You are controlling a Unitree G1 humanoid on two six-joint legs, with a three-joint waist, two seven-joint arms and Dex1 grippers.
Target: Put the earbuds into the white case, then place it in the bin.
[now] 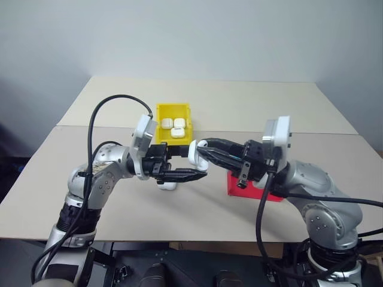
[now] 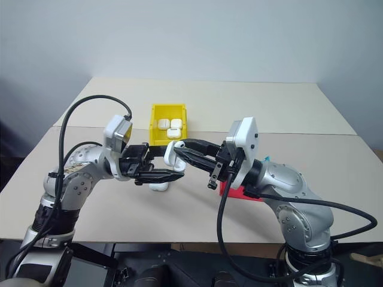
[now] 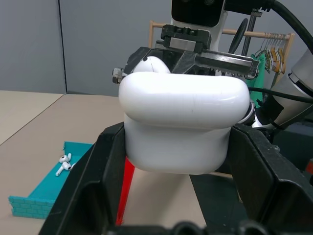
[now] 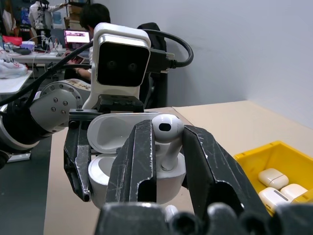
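Above the table's near half, both grippers meet at mid-air. Left gripper clamped on the case, lid flipped open toward the left arm, cavity facing up. Right gripper pinches one earbud between narrow jaws, bud head at 12 o'clock, stem pointing to 6, straight down toward the open case just below it. Stem long axis looks near upright and roughly in line with a socket; judgement: the coming move is a short descent, with little sideways correction. Right arm does the seating, left only holds.

Bin lies at 12 o'clock from the meeting point, beyond it, already holding several cases; open tabletop between. Red tray sits under the right arm. Teal tray with loose earbuds lies just behind the red one.
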